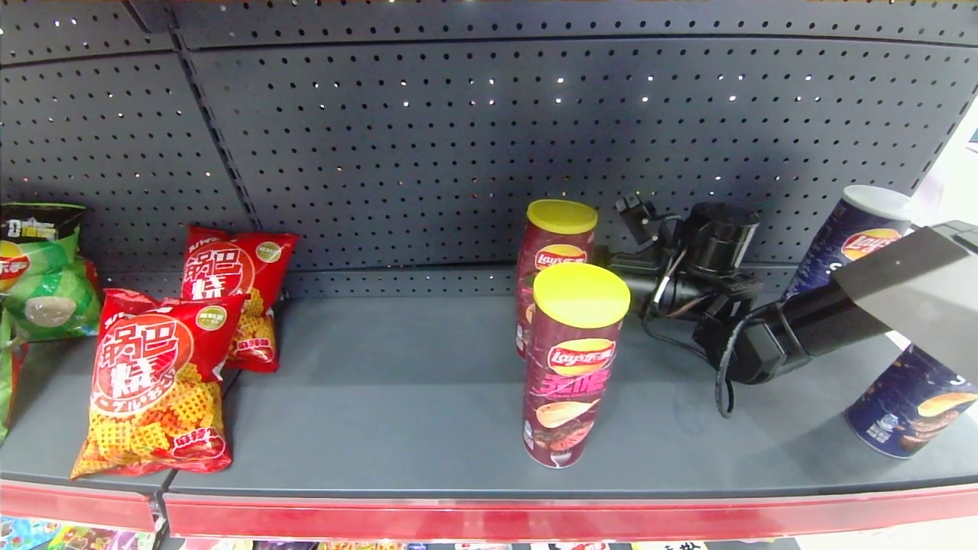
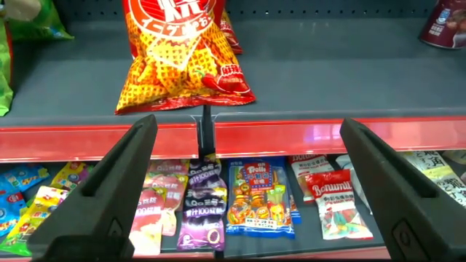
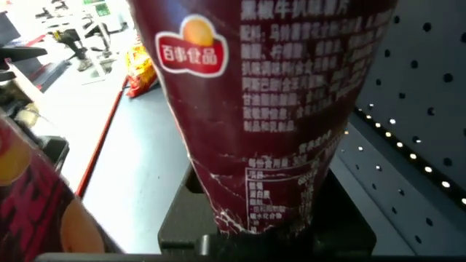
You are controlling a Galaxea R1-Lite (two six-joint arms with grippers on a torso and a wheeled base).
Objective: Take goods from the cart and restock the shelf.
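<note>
Right wrist view: right end effector point(image 3: 266, 236) pinching rear maroon can point(image 3: 269, 109) upright on shelf point(image 1: 397, 397); left end effector point(image 2: 247, 127) spread

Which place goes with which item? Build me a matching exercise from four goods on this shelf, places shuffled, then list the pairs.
Items
1. rear maroon cylindrical chip can with yellow lid
2. front red foil snack bag
3. green foil snack bag
4. dark blue cylindrical chip can with white lid

Places
A. far left end of the grey metal shelf
B. gripped by the right end effector
C. right end, near the perforated back panel
D. left part, near the front lip

Pairs: 1-B, 2-D, 3-A, 4-C
</note>
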